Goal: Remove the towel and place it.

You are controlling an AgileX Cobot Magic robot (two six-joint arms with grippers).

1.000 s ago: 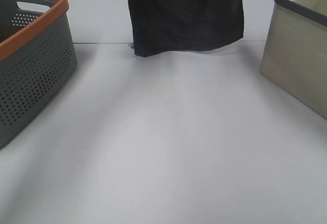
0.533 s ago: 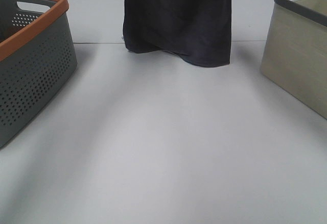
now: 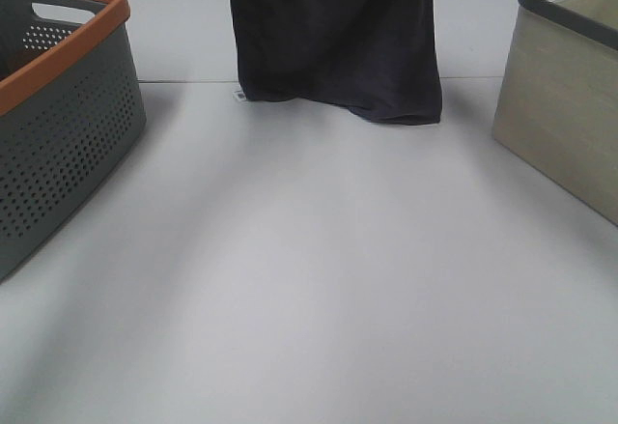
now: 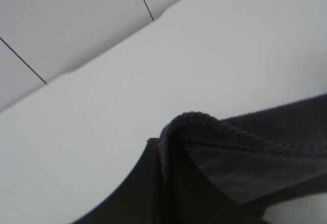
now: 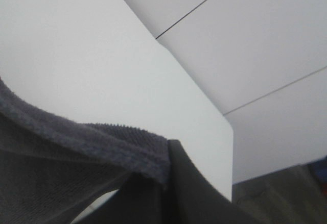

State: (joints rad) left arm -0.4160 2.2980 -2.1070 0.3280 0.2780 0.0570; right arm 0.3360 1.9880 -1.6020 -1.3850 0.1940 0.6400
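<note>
Overhead, the dark navy-grey terry cloth towel [image 3: 336, 42] hangs as a sheet at the far side of the white table [image 3: 319, 279], its lower hem apparently just off the surface and a small white tag [image 3: 238, 96] at one lower corner. Both wrist views show a hemmed top edge pinched in clenched jaws: the left gripper [image 4: 162, 152] grasps one corner, the right gripper [image 5: 166, 165] the other, likely to keep the cloth spread flat. A perforated grey plastic basket with an orange rim [image 3: 58, 115] flanks it on one side, a beige fabric bin with a dark rim [image 3: 565, 105] on the other.
</note>
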